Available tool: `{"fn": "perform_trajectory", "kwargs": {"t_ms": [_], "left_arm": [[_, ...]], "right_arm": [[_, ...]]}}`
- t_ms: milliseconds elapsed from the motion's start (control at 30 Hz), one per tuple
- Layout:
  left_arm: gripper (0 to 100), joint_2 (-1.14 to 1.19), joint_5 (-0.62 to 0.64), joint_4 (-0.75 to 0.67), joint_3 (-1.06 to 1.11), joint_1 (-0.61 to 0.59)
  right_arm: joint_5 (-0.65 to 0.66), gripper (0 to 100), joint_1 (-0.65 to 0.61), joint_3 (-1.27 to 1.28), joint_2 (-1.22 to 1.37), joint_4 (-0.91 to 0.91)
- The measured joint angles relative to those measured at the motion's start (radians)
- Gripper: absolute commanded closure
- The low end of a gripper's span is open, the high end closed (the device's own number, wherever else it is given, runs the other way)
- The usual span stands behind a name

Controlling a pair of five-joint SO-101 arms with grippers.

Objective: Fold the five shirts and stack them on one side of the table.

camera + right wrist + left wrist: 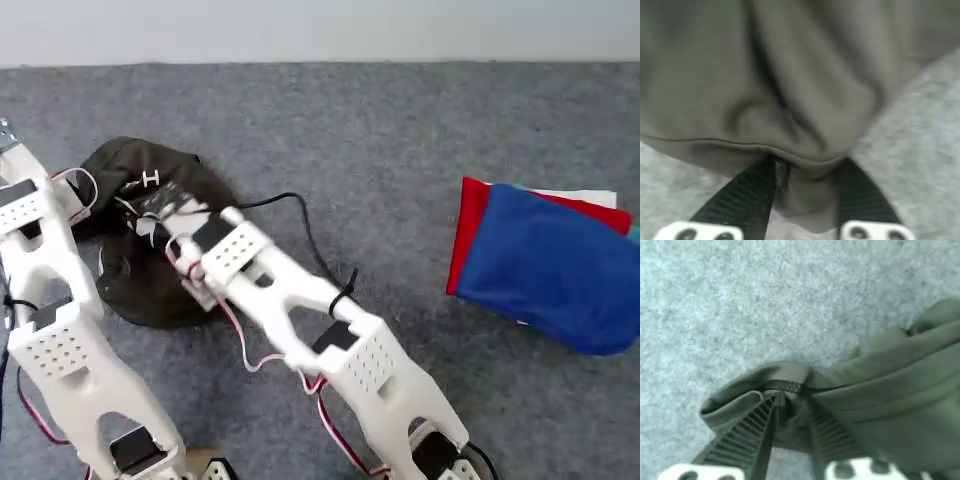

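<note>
Table (400,150) of grey carpet meets a pale wall (320,30). Left gripper (792,405) and right gripper (807,167) each pinch the dark shirt (140,290). Folded stack (550,260) lies well apart

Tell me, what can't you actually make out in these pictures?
Folded stack: high view, the picture's right edge cuts it; layers under the blue shirt can't be counted.
Dark shirt: high view, an arm covers part of it.
Right gripper: right wrist view, bunched fabric hides which part of the shirt it pinches.
</note>
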Motion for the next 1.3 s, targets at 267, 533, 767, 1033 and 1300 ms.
{"fn": "perform_trajectory", "kwargs": {"t_ms": [267, 533, 767, 1033, 1300], "left_arm": [[99, 0.002, -0.054, 0.351, -0.279, -0.071], [99, -0.003, -0.161, 0.721, -0.560, -0.166], [99, -0.295, -0.239, 0.741, -0.427, -0.284], [99, -0.824, -0.371, 0.741, 0.084, -0.224], [96, -0.881, -0.230, 0.652, 0.365, -0.006]], "right_arm": [[0.002, 99.0, 0.149, -0.176, 0.017, 0.264], [0.078, 99.0, 0.365, -0.410, -0.015, 0.402], [0.114, 99.0, 0.480, -0.428, -0.265, 0.402], [0.221, 98.9, 0.486, -0.405, -0.476, 0.405], [0.451, 98.7, 0.479, -0.037, -0.624, 0.405]]}}
